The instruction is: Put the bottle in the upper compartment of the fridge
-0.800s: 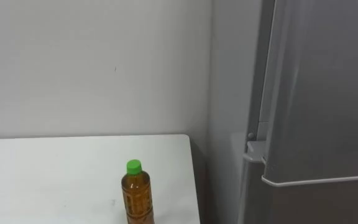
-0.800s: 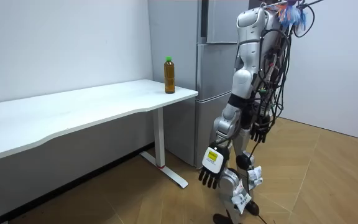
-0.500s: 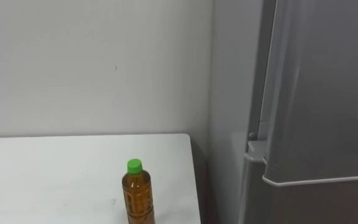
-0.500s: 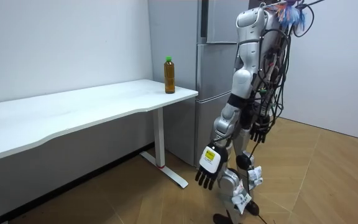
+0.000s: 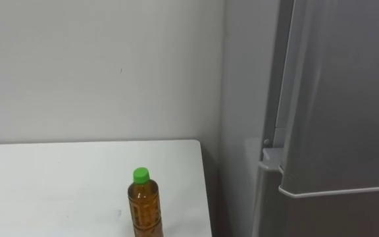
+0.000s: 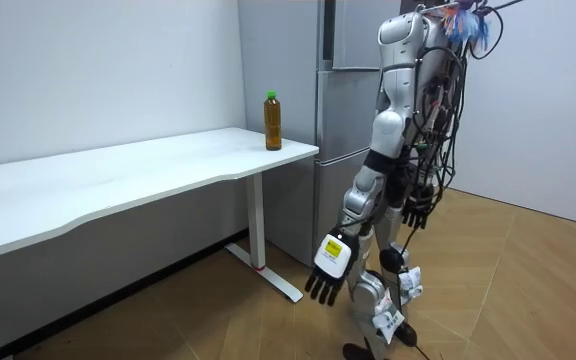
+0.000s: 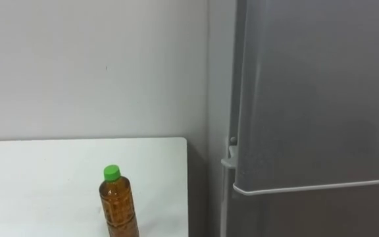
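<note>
So here's my setup: a long white desk (image 5: 58, 178) on white legs, pushed against a plain pale wall (image 5: 97, 66), wood-plank floor (image 6: 218, 320) underneath. Right at the desk's end stands the tall grey metal fridge (image 5: 347, 118), both doors shut. I'm standing in front of that fridge, just off the desk's end.

The clear plastic bottle of brown tea with the green cap (image 5: 144, 207) is upright on the desk, close to the corner nearest the fridge, a little in from the edge. Nothing is touching it.

My left hand (image 6: 328, 272) hangs low at my side, lower than the desk top, fingers loose and holding nothing, well apart from the bottle. My right hand (image 6: 415, 214) dangles by my hip on the fridge side, fingers relaxed too, also empty.
</note>
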`<state>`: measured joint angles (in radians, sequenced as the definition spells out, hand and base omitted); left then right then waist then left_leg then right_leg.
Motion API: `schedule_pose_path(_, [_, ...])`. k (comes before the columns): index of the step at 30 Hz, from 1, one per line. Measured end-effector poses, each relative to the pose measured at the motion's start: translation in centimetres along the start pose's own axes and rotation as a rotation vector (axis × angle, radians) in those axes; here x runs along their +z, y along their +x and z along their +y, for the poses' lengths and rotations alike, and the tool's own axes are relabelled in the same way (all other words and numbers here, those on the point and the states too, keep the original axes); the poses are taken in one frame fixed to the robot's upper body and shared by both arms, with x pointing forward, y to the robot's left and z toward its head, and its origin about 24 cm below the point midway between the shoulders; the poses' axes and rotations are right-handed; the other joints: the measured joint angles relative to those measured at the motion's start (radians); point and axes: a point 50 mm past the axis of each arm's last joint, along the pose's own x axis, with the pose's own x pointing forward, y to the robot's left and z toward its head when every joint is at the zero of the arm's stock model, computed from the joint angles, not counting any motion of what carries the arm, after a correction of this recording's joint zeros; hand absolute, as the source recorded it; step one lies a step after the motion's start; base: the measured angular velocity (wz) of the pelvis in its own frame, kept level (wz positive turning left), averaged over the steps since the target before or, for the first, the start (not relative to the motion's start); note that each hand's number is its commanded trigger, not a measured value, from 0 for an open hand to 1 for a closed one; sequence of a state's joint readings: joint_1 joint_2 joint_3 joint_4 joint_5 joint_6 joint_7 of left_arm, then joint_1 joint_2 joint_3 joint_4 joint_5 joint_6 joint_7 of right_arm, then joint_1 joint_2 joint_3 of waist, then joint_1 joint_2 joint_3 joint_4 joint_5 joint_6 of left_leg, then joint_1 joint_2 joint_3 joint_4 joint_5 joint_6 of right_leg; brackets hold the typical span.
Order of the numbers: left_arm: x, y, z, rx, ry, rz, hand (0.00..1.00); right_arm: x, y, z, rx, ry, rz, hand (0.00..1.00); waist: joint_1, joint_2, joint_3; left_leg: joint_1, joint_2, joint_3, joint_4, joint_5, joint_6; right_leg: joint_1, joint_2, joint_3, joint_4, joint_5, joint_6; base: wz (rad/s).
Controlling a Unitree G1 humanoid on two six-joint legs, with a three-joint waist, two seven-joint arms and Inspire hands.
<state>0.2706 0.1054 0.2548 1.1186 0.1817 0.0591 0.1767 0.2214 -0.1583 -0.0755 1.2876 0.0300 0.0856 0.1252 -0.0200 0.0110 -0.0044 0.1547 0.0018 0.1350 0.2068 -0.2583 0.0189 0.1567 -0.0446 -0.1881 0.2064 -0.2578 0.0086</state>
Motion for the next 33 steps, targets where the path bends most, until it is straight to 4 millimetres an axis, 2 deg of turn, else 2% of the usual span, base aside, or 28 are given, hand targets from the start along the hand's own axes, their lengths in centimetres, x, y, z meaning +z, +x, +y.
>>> schedule_pose_path(1, [0.5, 0.1, 0.5, 0.031, -0.052, -0.018, 0.00, 0.0, 0.0, -0.2, -0.006, 0.006, -0.001, 0.00, -0.001, -0.004, 0.0041, 0.005, 0.000, -0.001, -0.001, 0.000, 0.000, 0.001, -0.003, -0.001, 0.002, 0.000, 0.000, 0.00])
schedule_pose_path(2, [0.8, 0.1, 0.7, 0.047, -0.073, -0.032, 0.00, 0.0, -0.1, -0.4, -0.010, 0.007, -0.002, 0.00, 0.000, -0.001, 0.0043, 0.006, 0.000, -0.001, -0.001, 0.000, 0.000, 0.001, -0.004, -0.002, 0.004, 0.000, 0.000, 0.00])
schedule_pose_path(3, [1.6, 0.1, 1.2, 0.076, -0.124, -0.067, 0.00, 0.1, -0.1, -0.7, -0.018, 0.003, -0.007, 0.00, 0.002, 0.011, 0.0013, 0.006, 0.000, 0.000, 0.000, 0.000, 0.000, -0.001, -0.003, -0.004, 0.008, 0.000, 0.000, 0.00])
schedule_pose_path(4, [2.6, 0.0, 1.6, 0.101, -0.174, -0.107, 0.00, 0.3, -0.1, -0.9, -0.025, -0.009, -0.013, 0.00, 0.003, 0.014, 0.0051, 0.006, 0.000, 0.000, -0.001, 0.000, 0.000, -0.002, -0.003, -0.004, 0.011, -0.001, 0.000, 0.00])
schedule_pose_path(6, [3.9, -0.1, 2.2, 0.137, -0.240, -0.174, 0.00, 0.6, -0.2, -1.3, -0.033, -0.023, -0.027, 0.00, 0.003, 0.025, 0.0062, 0.005, 0.000, 0.001, -0.003, 0.000, 0.000, -0.004, -0.004, -0.006, 0.015, -0.002, 0.000, 0.00])
schedule_pose_path(8, [5.9, -0.5, 3.2, 0.172, -0.291, -0.260, 0.00, 0.4, -0.3, -1.5, -0.032, -0.023, -0.034, 0.00, 0.003, 0.030, 0.0078, 0.005, 0.000, -0.001, -0.004, 0.000, 0.000, -0.001, -0.003, -0.007, 0.015, -0.002, 0.000, 0.02])
schedule_pose_path(10, [9.0, -1.5, 4.6, 0.236, -0.330, -0.406, 0.00, 0.4, -0.3, -1.6, -0.035, -0.027, -0.040, 0.00, 0.006, 0.029, 0.0073, 0.006, 0.001, -0.002, -0.004, 0.000, 0.000, -0.003, -0.003, -0.005, 0.020, -0.002, -0.001, 0.00])
schedule_pose_path(13, [12.2, -2.8, 5.7, 0.293, -0.371, -0.571, 0.00, 0.6, -0.3, -1.8, -0.040, -0.033, -0.048, 0.00, 0.011, 0.029, 0.0068, 0.010, 0.000, 0.000, -0.006, 0.000, 0.000, -0.002, 0.000, -0.003, 0.023, -0.002, -0.001, -0.04])
schedule_pose_path(14, [12.8, -3.1, 5.9, 0.300, -0.379, -0.597, 0.00, 0.6, -0.3, -1.8, -0.041, -0.032, -0.051, 0.00, 0.011, 0.028, 0.0068, 0.010, 0.000, 0.000, -0.006, 0.000, 0.000, -0.002, 0.000, -0.003, 0.022, -0.002, -0.001, 0.00])
schedule_pose_path(16, [15.2, -5.0, 6.7, 0.328, -0.416, -0.732, 0.00, 0.5, -0.4, -1.8, -0.043, -0.033, -0.060, 0.00, 0.011, 0.022, 0.0060, 0.010, 0.000, -0.001, -0.005, 0.000, 0.000, -0.001, 0.000, -0.004, 0.020, -0.002, -0.001, 0.00])
schedule_pose_path(20, [18.2, -8.0, 7.7, 0.346, -0.486, -0.929, 0.00, 0.5, -0.4, -1.9, -0.043, -0.032, -0.065, 0.00, 0.006, 0.025, 0.0037, 0.011, 0.000, -0.001, -0.002, 0.000, 0.000, -0.001, 0.001, 0.001, 0.023, -0.002, -0.001, -0.01])
schedule_pose_path(24, [21.3, -12.4, 9.0, 0.357, -0.548, -1.165, 0.00, 0.6, -0.4, -1.8, -0.042, -0.029, -0.068, 0.00, 0.004, 0.020, 0.0065, 0.010, 0.001, 0.000, -0.002, 0.000, 0.000, -0.008, 0.002, 0.011, 0.032, -0.002, -0.001, -0.03])
schedule_pose_path(25, [22.2, -13.7, 9.2, 0.353, -0.564, -1.230, 0.00, 0.8, -0.4, -1.8, -0.042, -0.043, -0.069, 0.00, 0.001, 0.016, 0.0038, 0.008, 0.001, 0.000, -0.002, 0.000, 0.000, -0.010, 0.001, 0.011, 0.031, -0.002, -0.001, 0.00])
schedule_pose_path(26, [22.6, -14.4, 9.3, 0.349, -0.571, -1.264, 0.00, 0.8, -0.3, -1.7, -0.041, -0.048, -0.070, 0.00, -0.002, 0.016, 0.0038, 0.006, 0.000, 0.000, -0.001, 0.000, 0.000, -0.011, 0.001, 0.011, 0.030, -0.002, -0.001, 0.00])
schedule_pose_path(28, [24.1, -17.2, 9.3, 0.299, -0.591, -1.403, 0.00, 0.8, -0.3, -1.5, -0.036, -0.052, -0.067, 0.00, -0.002, 0.010, 0.0065, 0.008, 0.000, -0.001, 0.000, 0.000, 0.000, -0.006, 0.000, 0.007, 0.030, -0.002, -0.001, 0.02])
schedule_pose_path(31, [24.9, -20.3, 9.1, 0.222, -0.600, -1.548, 0.00, 0.8, -0.3, -1.3, -0.033, -0.058, -0.067, 0.00, -0.019, 0.005, 0.0096, 0.014, 0.000, -0.001, 0.000, 0.000, 0.000, -0.001, 0.001, 0.007, 0.027, -0.002, -0.001, 0.00])
schedule_pose_path(33, [25.4, -22.0, 8.8, 0.184, -0.590, -1.627, 0.00, 1.3, -0.2, -1.0, -0.026, -0.072, -0.076, 0.00, -0.032, 0.000, 0.0151, 0.011, 0.000, -0.004, 0.000, 0.001, 0.000, 0.000, 0.000, 0.002, 0.018, -0.002, -0.001, 0.04])
